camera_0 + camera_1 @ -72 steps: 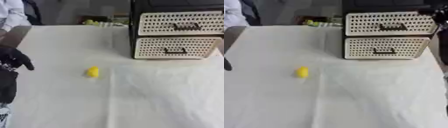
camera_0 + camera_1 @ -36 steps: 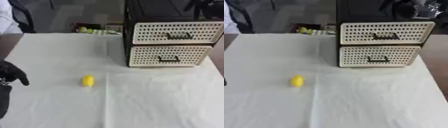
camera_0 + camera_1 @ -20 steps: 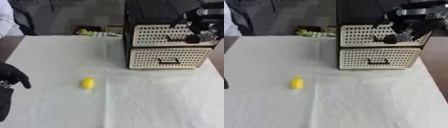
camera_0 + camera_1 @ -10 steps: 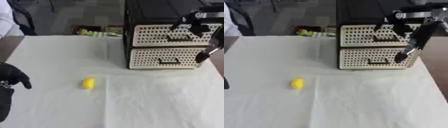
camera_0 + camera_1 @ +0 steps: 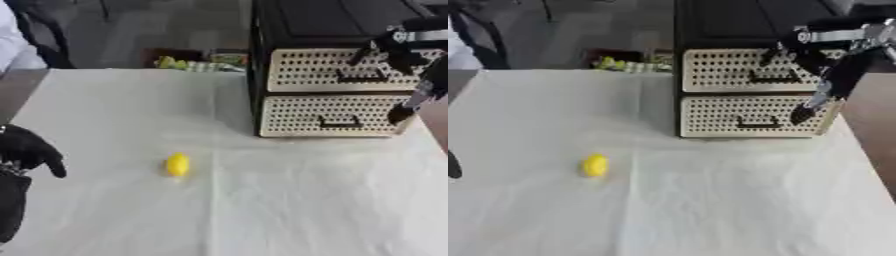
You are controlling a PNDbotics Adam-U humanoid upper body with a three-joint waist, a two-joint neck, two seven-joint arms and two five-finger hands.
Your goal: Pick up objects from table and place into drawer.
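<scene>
Now right hand point(image 5: 820, 95) open, before drawers point(image 5: 750, 95)

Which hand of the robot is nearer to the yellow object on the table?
Left. The left hand rests at the table's left edge beside the yellow object; the right hand is up at the drawers.

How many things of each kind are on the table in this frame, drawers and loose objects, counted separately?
Drawers in the cabinet: 2, an upper drawer and a lower drawer, both closed.
Loose yellow objects: 1, a small yellow object on the white table.
Total: 3.
</scene>
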